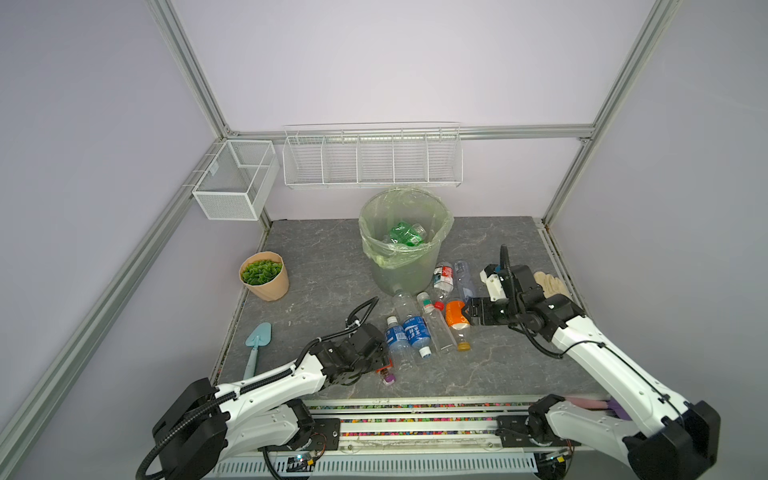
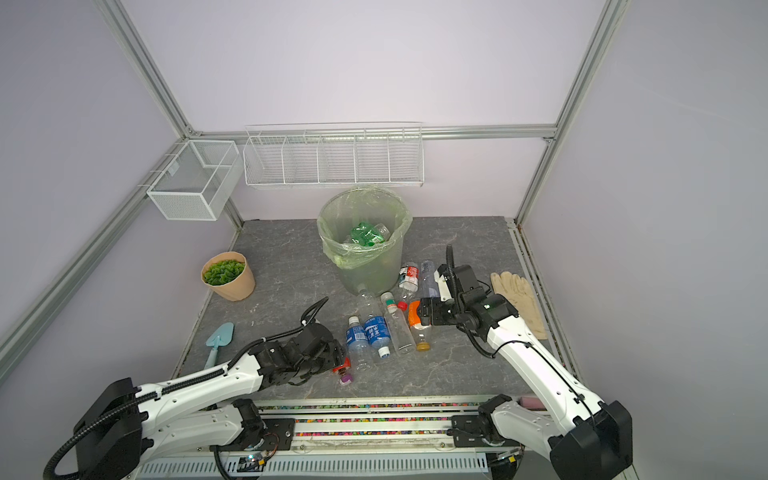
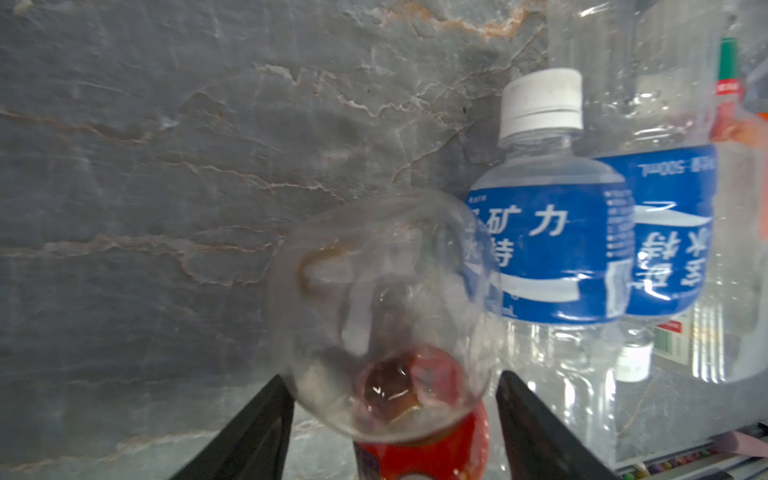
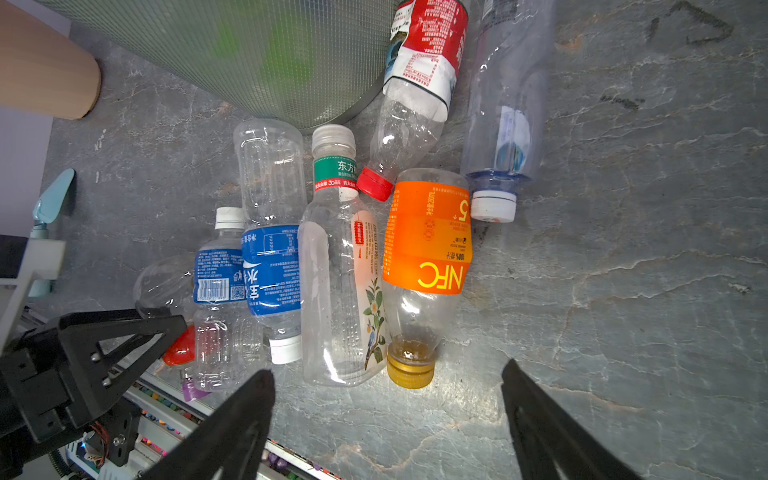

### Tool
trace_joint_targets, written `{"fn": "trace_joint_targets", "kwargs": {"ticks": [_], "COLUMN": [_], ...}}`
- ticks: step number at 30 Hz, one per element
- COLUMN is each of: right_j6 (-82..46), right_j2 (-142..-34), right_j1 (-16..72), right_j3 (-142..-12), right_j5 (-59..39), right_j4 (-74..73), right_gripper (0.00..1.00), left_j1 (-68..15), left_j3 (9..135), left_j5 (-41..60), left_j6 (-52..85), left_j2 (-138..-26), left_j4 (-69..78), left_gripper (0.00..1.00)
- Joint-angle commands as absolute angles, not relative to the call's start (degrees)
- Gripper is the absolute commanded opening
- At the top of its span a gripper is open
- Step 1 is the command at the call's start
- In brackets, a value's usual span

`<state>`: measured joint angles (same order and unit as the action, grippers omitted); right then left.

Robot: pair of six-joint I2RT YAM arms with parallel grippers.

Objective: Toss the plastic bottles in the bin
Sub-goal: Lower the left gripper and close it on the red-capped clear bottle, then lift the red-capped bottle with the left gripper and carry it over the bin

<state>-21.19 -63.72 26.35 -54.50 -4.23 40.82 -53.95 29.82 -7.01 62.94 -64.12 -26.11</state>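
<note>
The grey tabletop (image 1: pixel 324 257) carries everything. The bin (image 1: pixel 399 279) stands upright towards the back, with a green bottle (image 1: pixel 404 233) and clear ones inside. The other plastic bottles (image 1: pixel 415 330) lie in a cluster just in front of it. My right tool (image 1: pixel 467 311) hangs beside the orange-label bottle (image 1: pixel 455 318), jaws wide apart. My left tool (image 1: pixel 384 365) straddles a red-label bottle (image 3: pixel 382 316); whether it grips, I cannot tell.

Soft, even overhead light leaves only faint shadows on the grey table (image 1: pixel 324 249), the frame posts (image 1: pixel 187 66) splay wide-angle at the edges of both top views, and the clear bottle (image 3: pixel 382 316) near the left wrist lens blurs and glints.
</note>
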Motion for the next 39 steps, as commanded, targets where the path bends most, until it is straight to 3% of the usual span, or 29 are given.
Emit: {"fn": "trace_joint_targets", "kwargs": {"ticks": [1,10,17,39], "right_j6": [-21.05,-20.55,-20.22,-20.82], "right_j2": [-63.89,-64.42,-65.12,-63.80], "right_j1": [26.67,26.63,26.60,26.63], "right_j3": [-54.32,-54.91,-55.29,-54.05], "right_j5": [-3.86,-3.52,-3.43,-3.68], "right_j4": [40.91,41.17,41.07,40.70], "right_gripper": [0.89,0.89,0.88,0.88], "left_j1": [-52.94,-50.99,-50.46,-47.49], "left_j3": [28.63,32.65,34.18,45.06], "left_j5": [-7.71,-7.91,-7.69,-25.07], "left_j6": [62.58,60.17,59.07,48.29], "left_j2": [-66.26,-72.93,-73.32,-55.23], "left_j4": [-23.88,-26.85,-27.47,-32.16], "left_gripper": [0.76,0.65,0.40,0.34]}}
